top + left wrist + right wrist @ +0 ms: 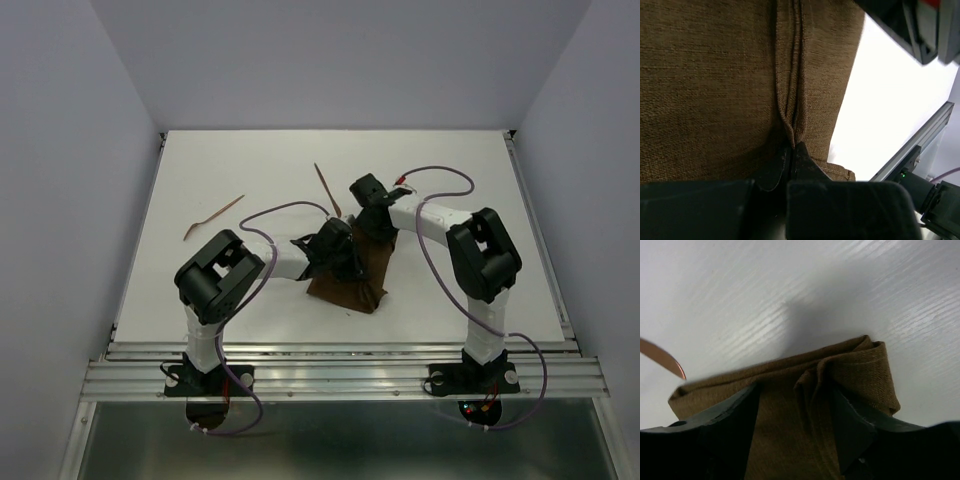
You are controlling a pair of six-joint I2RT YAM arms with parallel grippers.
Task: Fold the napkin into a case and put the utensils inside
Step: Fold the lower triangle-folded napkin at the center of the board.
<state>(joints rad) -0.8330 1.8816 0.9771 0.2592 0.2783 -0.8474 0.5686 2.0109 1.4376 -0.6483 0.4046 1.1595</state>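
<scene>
Left gripper (791, 149) fills the bottom of your left wrist view. Its jaws are pinched tight on a raised pleat of the napkin (715, 75), and the seam runs straight away from the tips. On the right the cloth edge gives way to bare white table (880, 115), with the metal rail (920, 135) past that.

Right gripper (792, 390): jaws spread, straddling a fold ridge at the napkin's far end and clamping nothing. The cloth corner is rolled over on the right of that view, with clear tabletop beyond.

From above, the napkin is a narrow folded brown strip near mid-table. Both grippers sit over it, nose to nose, so you have little room between them. The near cloth edge is well apart from the rail.

Straight stick (327, 188) lies just behind the left gripper. Its tip is just beside the napkin's far corner; touching or not, cannot tell. Curved stick (213, 217) lies well apart to the left, with free table around it. Purple cable (440, 172) loops over the table beside the right arm.
</scene>
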